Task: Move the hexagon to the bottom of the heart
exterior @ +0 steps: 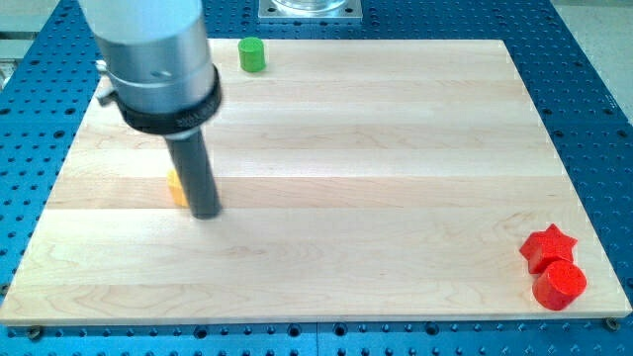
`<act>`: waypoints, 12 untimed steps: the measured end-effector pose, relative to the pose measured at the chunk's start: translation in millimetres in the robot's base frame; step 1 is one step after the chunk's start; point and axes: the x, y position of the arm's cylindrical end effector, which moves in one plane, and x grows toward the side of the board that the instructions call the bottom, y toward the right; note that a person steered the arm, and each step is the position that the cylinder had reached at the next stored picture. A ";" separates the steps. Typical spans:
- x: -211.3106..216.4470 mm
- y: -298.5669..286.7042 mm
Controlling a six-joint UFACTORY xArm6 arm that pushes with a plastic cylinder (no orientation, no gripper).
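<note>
My tip [205,213] rests on the wooden board [396,148] at the view's left. A yellow block [176,188] sits right against the rod's left side, mostly hidden by it, so its shape cannot be made out. A green block [252,54], round or many-sided, stands near the board's top edge, well above the tip. A red star [548,245] lies at the view's bottom right. A second red block [561,285], round or hexagonal, touches it just below. No heart shape can be made out clearly.
The arm's wide grey and black body [163,69] hangs over the board's top left and hides what is beneath it. A blue perforated table [593,99] surrounds the board. A metal mount [310,10] is at the view's top.
</note>
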 end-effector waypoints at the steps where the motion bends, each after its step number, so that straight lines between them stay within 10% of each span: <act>1: -14.8 -33.0; 4: -82.9 -2.1; 10: -88.1 -37.9; 12: -89.4 95.1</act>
